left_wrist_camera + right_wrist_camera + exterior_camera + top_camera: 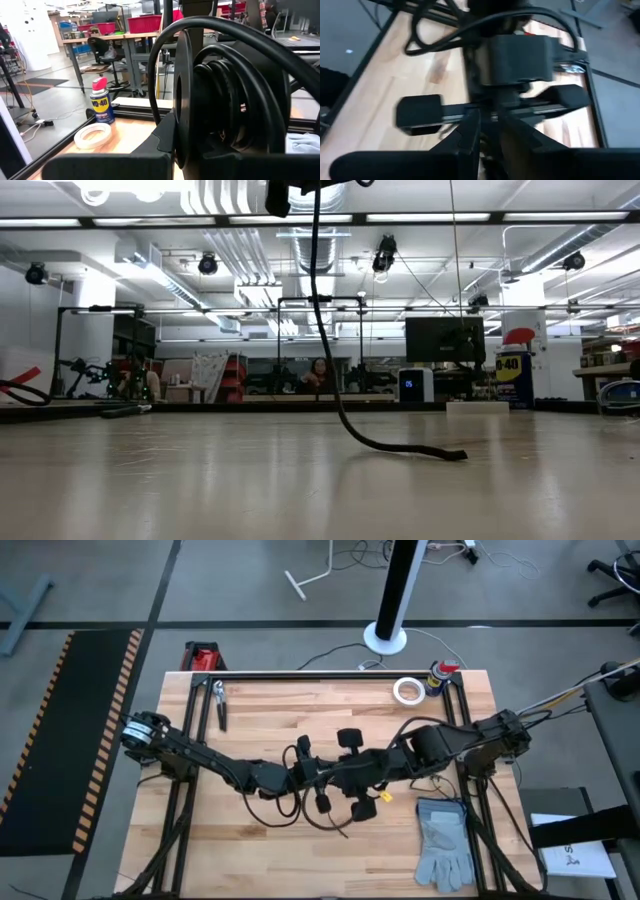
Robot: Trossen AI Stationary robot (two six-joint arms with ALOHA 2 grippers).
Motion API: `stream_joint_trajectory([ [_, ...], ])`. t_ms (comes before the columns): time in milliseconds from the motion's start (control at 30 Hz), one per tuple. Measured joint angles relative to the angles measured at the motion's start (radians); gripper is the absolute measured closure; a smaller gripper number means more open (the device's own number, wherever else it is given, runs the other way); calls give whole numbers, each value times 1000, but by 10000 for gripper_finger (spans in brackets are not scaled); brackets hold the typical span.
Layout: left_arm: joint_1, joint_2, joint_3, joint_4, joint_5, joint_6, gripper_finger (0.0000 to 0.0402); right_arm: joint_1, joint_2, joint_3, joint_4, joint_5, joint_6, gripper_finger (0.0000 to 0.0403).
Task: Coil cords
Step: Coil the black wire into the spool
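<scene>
Where hands meet, glove (447,840) nearby

- In the high view, the fingertips of the left end effector (312,778) and the right end effector (335,780) are lost among overlapping dark parts, so their openness cannot be told.
- The cord (345,415) is cut off by the top edge of the low view.
- The right wrist view is blurred; the pliers (570,62) are barely made out.
- The glove (302,142) is wholly within the high view.
</scene>
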Motion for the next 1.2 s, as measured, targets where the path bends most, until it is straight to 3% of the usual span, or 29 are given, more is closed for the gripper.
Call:
stream_joint_trajectory([
  [300,-1,0,-2,1,-1,9,402,58,-14,108,-84,211,31,352],
  [467,-3,0,-4,0,-2,9,402,102,-15,168,-239,359,182,352],
  [600,-9,0,-4,1,-1,32,402,132,-16,136,-387,370,340,343],
  [800,-34,-4,-4,-1,122,106,402,207,-38,20,-369,435,389,334],
  [1000,-53,-34,-4,-67,232,120,402,261,-122,-96,-294,413,391,342],
  [1200,-53,-47,-4,-57,295,70,402,256,-254,-327,12,273,301,337],
])
